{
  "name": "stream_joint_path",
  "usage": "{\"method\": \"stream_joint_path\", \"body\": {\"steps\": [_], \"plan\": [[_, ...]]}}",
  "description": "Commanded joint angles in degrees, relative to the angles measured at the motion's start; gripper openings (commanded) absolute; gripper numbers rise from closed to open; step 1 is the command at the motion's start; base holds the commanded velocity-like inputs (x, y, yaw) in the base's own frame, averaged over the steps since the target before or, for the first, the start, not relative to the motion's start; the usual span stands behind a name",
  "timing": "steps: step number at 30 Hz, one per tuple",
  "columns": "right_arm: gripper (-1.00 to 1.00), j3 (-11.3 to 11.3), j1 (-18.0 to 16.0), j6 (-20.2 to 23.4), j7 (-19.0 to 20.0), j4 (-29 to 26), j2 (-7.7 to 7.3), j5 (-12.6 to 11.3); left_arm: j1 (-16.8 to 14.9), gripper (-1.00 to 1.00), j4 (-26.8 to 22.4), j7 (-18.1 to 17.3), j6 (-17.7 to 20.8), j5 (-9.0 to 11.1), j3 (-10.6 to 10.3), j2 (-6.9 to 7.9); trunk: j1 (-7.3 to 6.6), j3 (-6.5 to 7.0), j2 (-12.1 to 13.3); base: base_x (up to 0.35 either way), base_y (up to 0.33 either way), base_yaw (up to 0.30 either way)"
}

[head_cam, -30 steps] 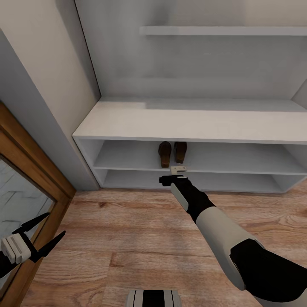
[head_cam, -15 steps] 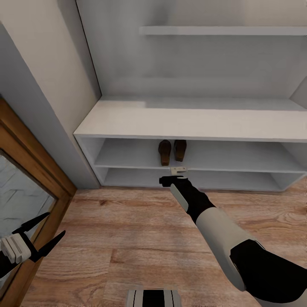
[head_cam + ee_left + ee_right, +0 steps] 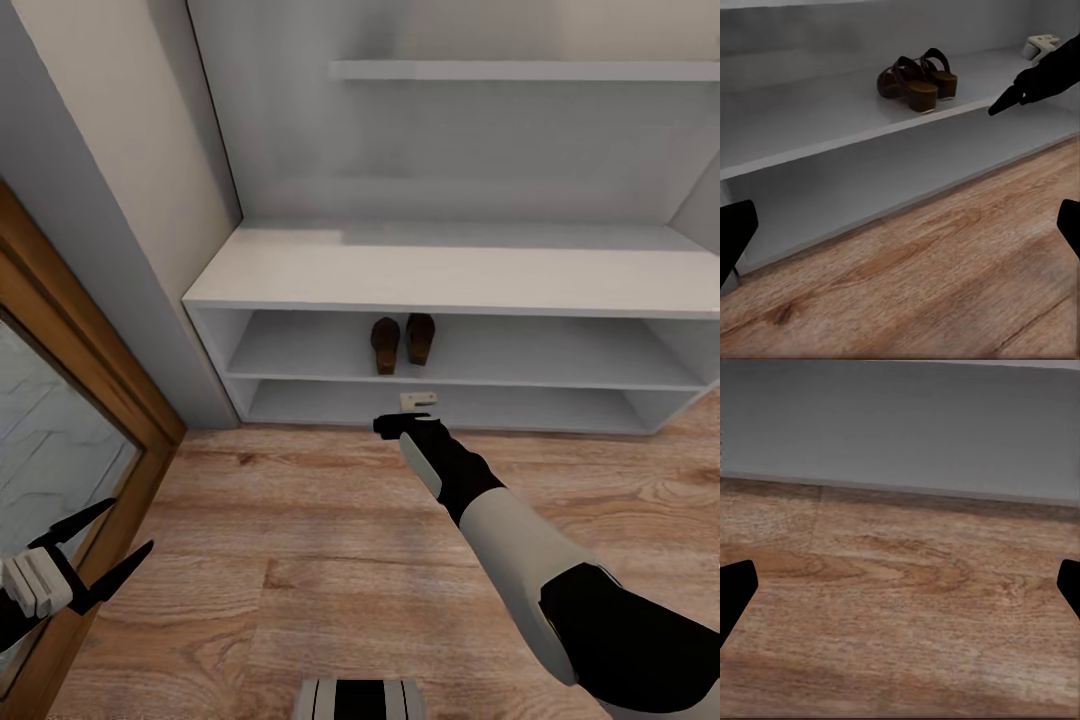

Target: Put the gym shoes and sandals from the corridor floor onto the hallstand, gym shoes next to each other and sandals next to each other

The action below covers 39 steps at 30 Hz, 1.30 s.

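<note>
The two sandals (image 3: 402, 342), dark brown, stand side by side on the upper tier of the white hallstand (image 3: 450, 275); the left wrist view has them (image 3: 916, 79) on that shelf too. My right gripper (image 3: 405, 412) hangs open and empty well above the corridor floor (image 3: 300, 520), in front of the hallstand. In its own view the right gripper (image 3: 900, 592) has its fingertips spread wide over bare planks. At the head view's lower left my left gripper (image 3: 100, 550) is open and empty. The gym shoes are out of view.
A wooden door frame (image 3: 90, 400) with a pale panel stands left of the hallstand, close to my left arm. A high shelf (image 3: 520, 70) crosses the back panel. Grey wall (image 3: 110, 200) meets the rack's left end.
The whole picture has shifted slightly: the camera moved, and the hallstand now sits a little higher and looks smaller. Both grippers stay open in the same pose.
</note>
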Motion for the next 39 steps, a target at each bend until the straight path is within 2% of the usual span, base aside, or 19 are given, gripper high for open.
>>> {"method": "stream_joint_path", "body": {"steps": [1, 14, 26, 31, 33, 36, 37, 38, 39], "plan": [[1.0, 0.02, 0.14, 0.01, 0.02, -0.05, 0.0, 0.03, 0.0, 1.0, 0.02, 0.0, 0.0, 0.0, 0.01, 0.0, 0.0, 0.0, 0.0, -0.065, 0.0, 0.0], [1.0, 0.12, 2.46, 0.04, 0.05, -2.02, 0.0, 0.28, 0.0, 1.0, 0.04, 0.05, 0.0, -0.06, 0.03, -0.01, 0.0, 0.0, 0.0, -0.042, 0.0, 0.0], [1.0, 0.22, 5.37, 0.1, 0.2, -5.44, 0.0, 0.41, 0.0, 1.0, 0.07, 0.23, 0.0, -0.08, 0.05, 0.06, 0.0, 0.0, 0.0, -0.179, 0.0, 0.0], [1.0, 0.25, 7.45, 0.12, 0.25, -7.76, -0.96, 0.46, -0.04, 1.0, 0.05, 0.55, 0.02, -0.12, 0.03, 0.07, 0.0, 0.0, 0.0, -0.09, 0.0, 0.0], [1.0, 0.33, 9.47, 0.12, 0.3, -10.41, -2.34, 0.48, -0.06, 1.0, 0.06, 1.42, 0.04, -0.11, -0.01, 0.07, 0.0, 0.0, 0.0, -0.054, 0.0, 0.0], [1.0, 0.41, 10.68, 0.13, 0.37, -12.1, -3.22, 0.49, -0.06, 1.0, 0.05, 2.05, 0.05, -0.12, -0.05, 0.06, 0.0, 0.0, 0.0, -0.041, 0.0, 0.0], [1.0, 0.5, 12.09, 0.13, 0.49, -14.03, -4.23, 0.49, -0.07, 1.0, 0.06, 2.7, 0.06, -0.15, -0.1, 0.04, 0.0, 0.0, 0.0, -0.031, 0.0, 0.0], [1.0, 0.5, 12.09, 0.13, 0.49, -14.03, -4.23, 0.49, -0.07, 1.0, 0.06, 2.7, 0.06, -0.15, -0.1, 0.04, 0.0, 0.0, 0.0, -0.031, 0.0, 0.0], [1.0, 0.61, 13.63, 0.13, 0.72, -16.19, -5.35, 0.5, -0.07, 1.0, 0.04, 3.3, 0.06, -0.21, -0.19, 0.02, 0.0, 0.0, 0.0, -0.024, 0.0, 0.0]]}}
